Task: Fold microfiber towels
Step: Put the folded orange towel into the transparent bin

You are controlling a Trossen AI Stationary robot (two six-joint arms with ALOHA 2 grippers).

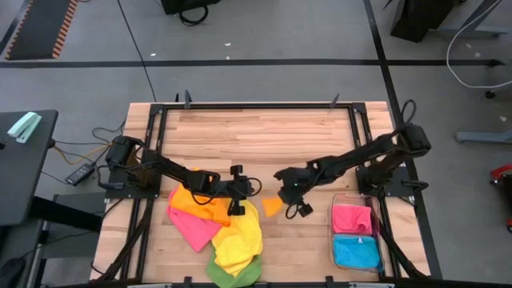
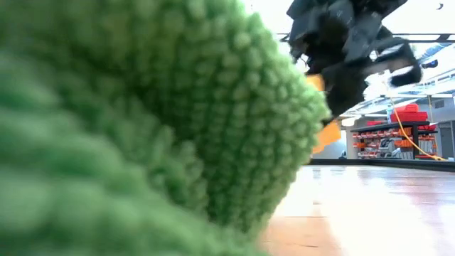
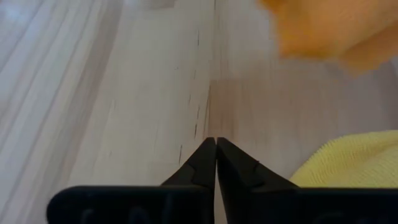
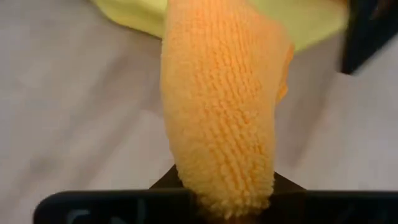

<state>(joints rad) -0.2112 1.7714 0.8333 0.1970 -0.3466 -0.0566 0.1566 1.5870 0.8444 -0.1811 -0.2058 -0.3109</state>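
The fingers (image 3: 216, 163) of your left gripper (image 1: 254, 186) are pressed together with nothing between them, as the left wrist view shows, and this gripper is above the bare wood just beside the yellow towel (image 1: 238, 237). Your right gripper (image 1: 282, 194) is pinching one part of the orange towel (image 4: 219, 106); in the right wrist view the cloth comes out from between the fingers and hangs in front of the camera. From above, you see an orange piece (image 1: 272, 206) under this gripper, near the middle of the table (image 1: 264, 132), and more orange cloth (image 1: 198, 208) under your left arm, on the pile; whether these two are one towel, I cannot tell. The pile is at the front edge of the table, left of its middle: the pink towel (image 1: 194, 228) at the left, the yellow one in the middle, the green towel (image 1: 232, 276) at the very front edge, so close to the low camera that it fills most of that view. Near the front right corner stands the clear bin (image 1: 357, 262), and inside it a folded pink towel (image 1: 353, 218) and a folded blue towel (image 1: 356, 252) lie one behind the other, the blue one nearer the front edge.
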